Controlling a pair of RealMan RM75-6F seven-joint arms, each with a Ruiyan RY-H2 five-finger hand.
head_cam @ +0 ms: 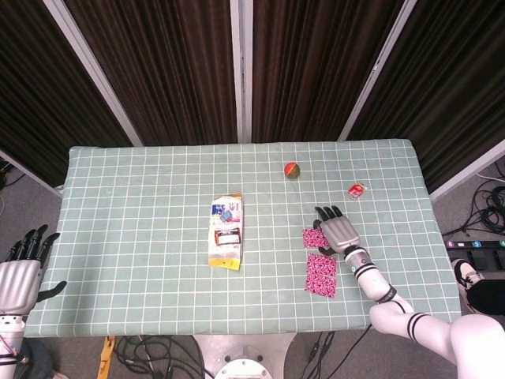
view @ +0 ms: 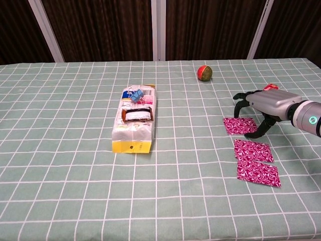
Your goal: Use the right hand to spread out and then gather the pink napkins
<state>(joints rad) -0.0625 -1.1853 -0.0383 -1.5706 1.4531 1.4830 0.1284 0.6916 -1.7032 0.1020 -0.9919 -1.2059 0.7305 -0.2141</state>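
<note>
Three pink patterned napkins lie flat in a row on the green checked cloth: the far one (view: 239, 125), a middle one (view: 253, 150) and a near one (view: 258, 173). In the head view the far napkin (head_cam: 314, 238) sits just left of my right hand (head_cam: 338, 229), with the other two (head_cam: 321, 274) below it. My right hand (view: 266, 102) arches over the far napkin's right edge, fingers spread and curved down, holding nothing. Its thumb tip (view: 254, 134) reaches that napkin's near right corner. My left hand (head_cam: 21, 270) hangs off the table's left side with its fingers apart.
A yellow-ended packet with clips and cards (view: 134, 120) lies mid-table. A red and green ball (view: 203, 72) sits at the back. A small red item (head_cam: 357, 189) lies behind my right hand. The table's right edge (head_cam: 442, 253) is close to the right arm.
</note>
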